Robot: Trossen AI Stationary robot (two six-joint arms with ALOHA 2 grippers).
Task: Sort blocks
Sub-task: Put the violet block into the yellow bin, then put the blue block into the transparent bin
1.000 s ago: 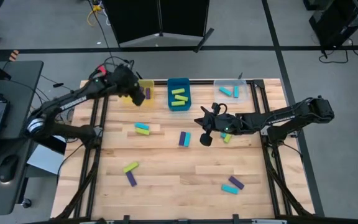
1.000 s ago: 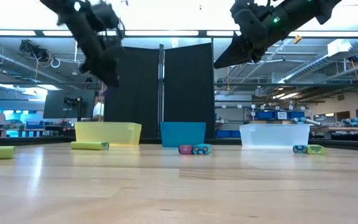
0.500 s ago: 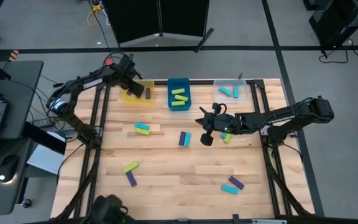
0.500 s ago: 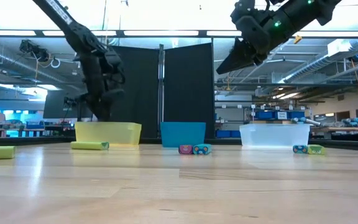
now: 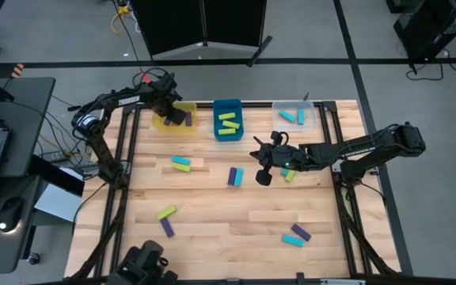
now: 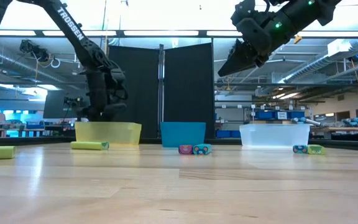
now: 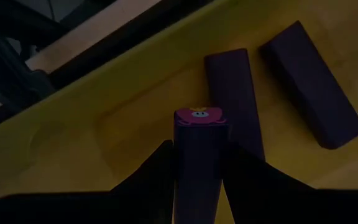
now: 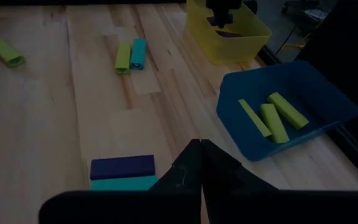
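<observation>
Left gripper (image 7: 197,163) pinches a purple block (image 7: 199,155) inside the yellow bin (image 7: 104,124), its lower end hidden between the fingers.

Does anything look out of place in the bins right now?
Nothing stands out. Purple blocks lie in the yellow bin, lime blocks in the blue bin, cyan blocks in the clear bin. The left claw holds another purple block over the yellow bin.

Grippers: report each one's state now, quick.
Left gripper: closed on a purple block, over the yellow bin.
Right gripper: shut, empty, above the table's middle.
</observation>
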